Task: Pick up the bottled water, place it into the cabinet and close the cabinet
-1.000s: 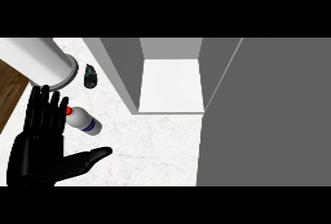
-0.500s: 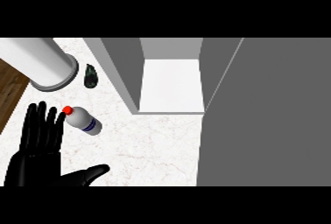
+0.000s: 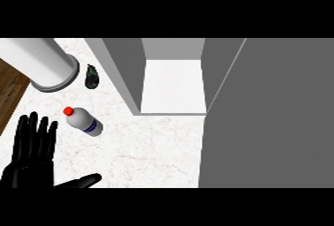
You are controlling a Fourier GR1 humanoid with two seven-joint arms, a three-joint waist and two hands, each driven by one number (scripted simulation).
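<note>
The bottled water (image 3: 85, 122) stands upright on the white marble counter (image 3: 150, 150), its red cap on top. My left hand (image 3: 31, 163) shows at the lower left, open with straight fingers and the thumb spread to the right. It is below and to the left of the bottle and apart from it. The cabinet (image 3: 173, 84) stands open at the top centre, showing a white shelf inside. Its grey door (image 3: 274, 119) fills the right side. My right hand does not show.
A large white cylinder (image 3: 40, 62) stands at the top left, with a small dark object (image 3: 92, 76) beside it. Brown wood (image 3: 9, 86) shows past the counter's left edge.
My left hand has drawn back toward the lower edge, away from the bottle, whose cap and neck now show fully. The bottle and the cabinet have not moved.
</note>
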